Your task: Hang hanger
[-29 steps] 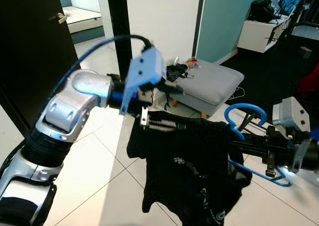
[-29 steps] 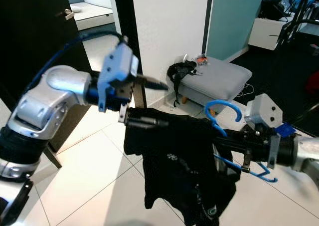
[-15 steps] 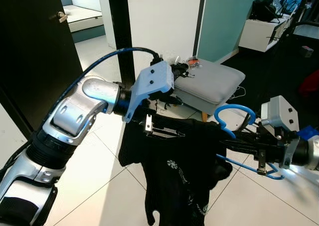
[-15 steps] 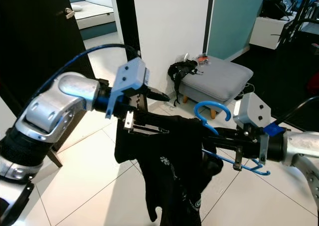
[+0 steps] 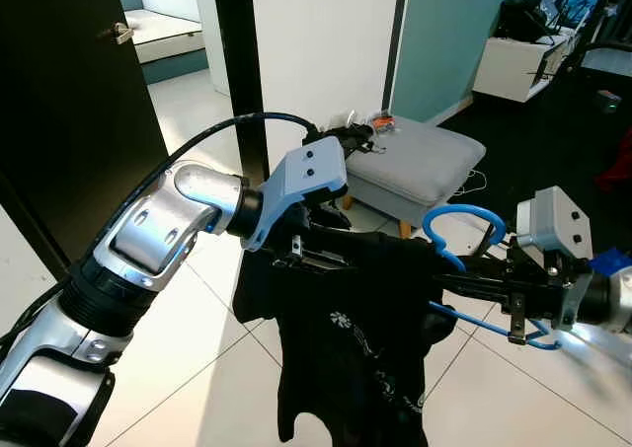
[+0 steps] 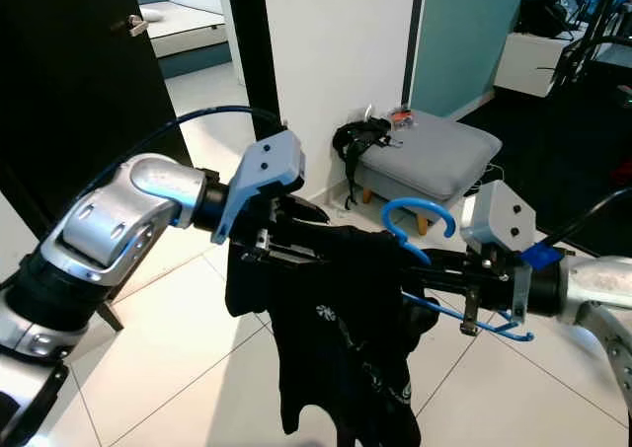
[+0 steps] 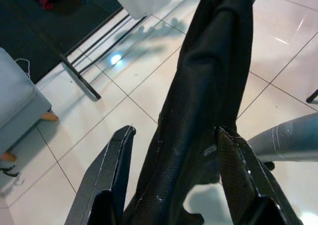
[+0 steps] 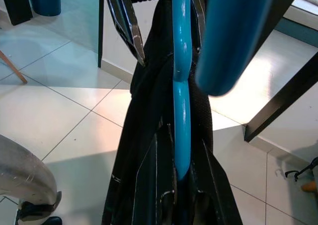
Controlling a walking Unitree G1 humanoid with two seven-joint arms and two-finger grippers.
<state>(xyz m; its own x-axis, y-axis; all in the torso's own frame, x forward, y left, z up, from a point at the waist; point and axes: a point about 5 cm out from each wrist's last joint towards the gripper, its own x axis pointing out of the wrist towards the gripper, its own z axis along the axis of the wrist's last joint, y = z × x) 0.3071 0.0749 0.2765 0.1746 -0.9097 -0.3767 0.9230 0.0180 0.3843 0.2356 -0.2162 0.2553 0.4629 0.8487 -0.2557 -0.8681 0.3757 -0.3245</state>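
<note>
You hold the blue plastic hanger (image 5: 464,232) in mid-air between both arms, above the white tiled floor (image 5: 197,368), with a black garment bearing a small white print (image 5: 346,343) draped over it and hanging down. The right gripper (image 5: 449,281) has its fingers closed on the hanger's blue bar, as the right wrist view shows, with the curved hook rising just above them. The left gripper (image 7: 174,150) has its fingers (image 7: 117,158) spread either side of the bunched black fabric at the garment's other shoulder; whether they press the cloth cannot be told. A dark clothes rack's rail and pole are visible at the right, and ahead a grey upholstered footstool (image 5: 420,166) with dark items on it and a black door (image 5: 69,102). To do this step well, keep the right grip firm on the bar, keep the hook upright and free of fabric, and steady the shoulder with the left fingers so the garment does not slide off while you turn toward a rail.
</note>
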